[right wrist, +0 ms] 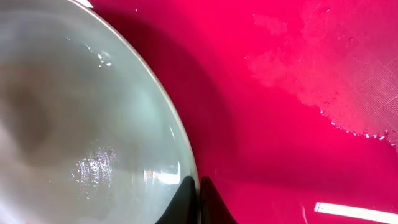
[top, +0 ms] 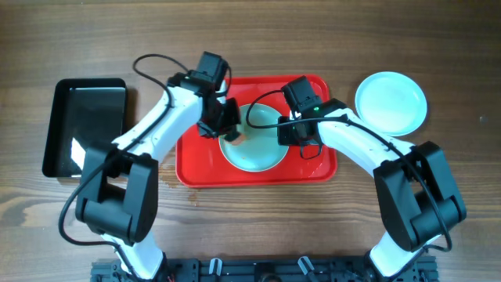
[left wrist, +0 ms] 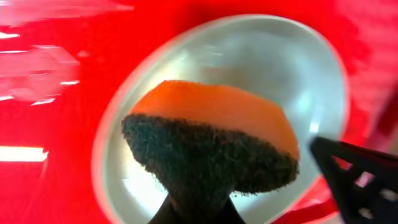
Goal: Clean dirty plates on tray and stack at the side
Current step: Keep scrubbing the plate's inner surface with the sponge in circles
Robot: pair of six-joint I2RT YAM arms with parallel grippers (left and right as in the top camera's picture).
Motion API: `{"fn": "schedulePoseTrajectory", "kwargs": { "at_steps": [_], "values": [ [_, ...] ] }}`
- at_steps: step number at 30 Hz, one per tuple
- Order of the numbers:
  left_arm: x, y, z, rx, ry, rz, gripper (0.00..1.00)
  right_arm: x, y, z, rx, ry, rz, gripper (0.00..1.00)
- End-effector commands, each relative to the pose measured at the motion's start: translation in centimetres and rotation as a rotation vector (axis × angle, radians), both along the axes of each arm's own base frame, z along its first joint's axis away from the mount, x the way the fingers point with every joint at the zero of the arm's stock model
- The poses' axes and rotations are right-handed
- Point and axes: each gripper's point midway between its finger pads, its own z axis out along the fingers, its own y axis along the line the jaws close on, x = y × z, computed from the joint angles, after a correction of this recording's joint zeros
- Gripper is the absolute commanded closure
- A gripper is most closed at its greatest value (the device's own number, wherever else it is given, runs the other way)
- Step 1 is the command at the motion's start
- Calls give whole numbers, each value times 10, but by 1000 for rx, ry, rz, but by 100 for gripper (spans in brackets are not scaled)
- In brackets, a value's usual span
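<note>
A pale aqua plate lies in the middle of the red tray. My left gripper is shut on an orange sponge, dark scouring side up, held at the plate's left part. Whether the sponge touches the plate I cannot tell. In the overhead view the left gripper hides most of the sponge. My right gripper is shut on the plate's right rim. In the right wrist view its fingertips pinch the thin edge of the plate over the tray. A second plate lies on the table to the tray's right.
A smaller glossy black tray sits on the wooden table at the far left. Both arms reach in from the front edge and cross over the red tray's sides. A wet patch shines on the red tray's floor.
</note>
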Motion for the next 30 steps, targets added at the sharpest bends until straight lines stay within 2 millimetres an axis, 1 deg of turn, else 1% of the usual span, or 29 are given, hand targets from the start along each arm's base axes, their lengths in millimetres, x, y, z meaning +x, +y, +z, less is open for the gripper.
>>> {"fn": "schedulePoseTrajectory", "kwargs": {
  "at_steps": [1, 2, 4, 6, 8, 13, 16, 18, 21, 24, 26, 28, 30],
  "values": [
    [-13, -33, -3, -61, -5, -97, 96, 4, -5, -3, -29, -8, -14, 96],
    [-15, -39, -3, -63, -11, -113, 96, 4, -5, -3, -29, -8, -14, 96],
    [-17, -42, -6, -34, -12, -103, 96, 4, -5, -3, -29, -8, -14, 96],
    [-18, -39, -13, 8, -12, -75, 96, 4, -5, -3, -29, -8, -14, 96],
    [-18, -40, -20, 9, -11, -78, 96, 3, -5, -3, -29, -7, -14, 96],
    [-25, -37, -47, 39, 52, -80, 96, 4, -5, -3, -29, -8, -14, 96],
    [-30, -32, -57, 67, 83, -79, 96, 2, -5, -4, -32, -3, -13, 96],
    [-31, -23, -60, 115, 83, -72, 96, 2, -6, -4, -34, 0, -13, 96],
    [-32, -1, -63, 230, 79, -57, 96, 1, -6, -4, -34, 1, -13, 96],
    [-34, 25, -65, 357, 82, -41, 96, 1, -6, -4, -35, 1, -13, 96],
    [-34, 47, -64, 454, 80, -28, 96, 1, -6, -4, -35, 1, -13, 96],
    [-31, 63, -62, 525, 71, -16, 96, 1, -6, -4, -34, 1, -13, 96],
    [-28, 75, -60, 570, 57, -3, 96, 1, -6, -4, -34, 1, -13, 96]
  ]
}}
